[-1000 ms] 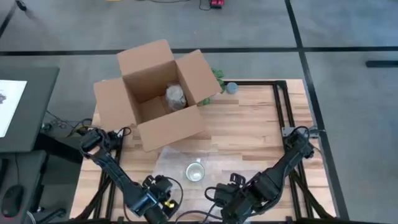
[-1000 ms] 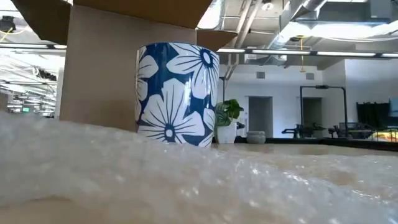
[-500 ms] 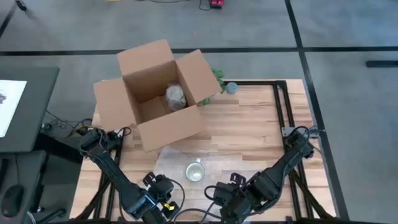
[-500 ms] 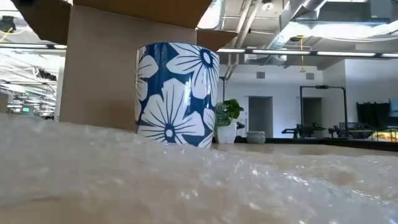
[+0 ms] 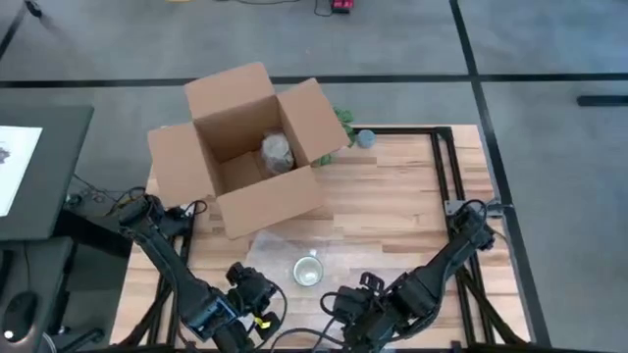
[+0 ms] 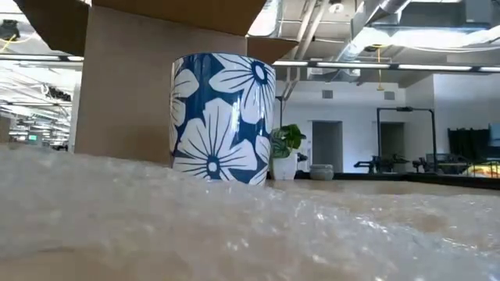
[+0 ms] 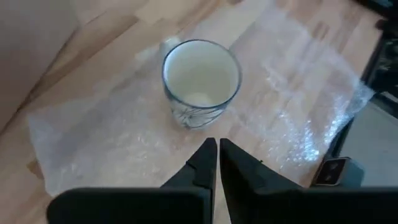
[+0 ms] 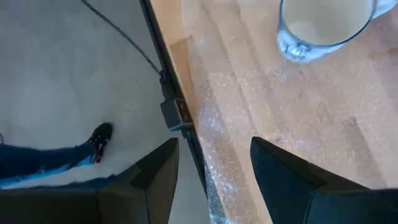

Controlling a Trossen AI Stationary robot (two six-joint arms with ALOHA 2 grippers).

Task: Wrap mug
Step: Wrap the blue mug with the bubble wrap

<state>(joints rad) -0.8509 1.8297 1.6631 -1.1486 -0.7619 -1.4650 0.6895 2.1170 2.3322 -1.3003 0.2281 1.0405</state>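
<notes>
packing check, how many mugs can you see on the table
1. The mug stands upright on the bubble wrap near the table's front edge, in front of the cardboard box. A wrapped bundle lies inside the box; its contents are hidden.

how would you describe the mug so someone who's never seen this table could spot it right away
Start at the large open brown cardboard box at the back left of the light wooden table. In front of it lies a clear bubble wrap sheet, and the blue ceramic mug with white flowers stands upright on it. It is the only patterned cup, its pale inside empty.
</notes>
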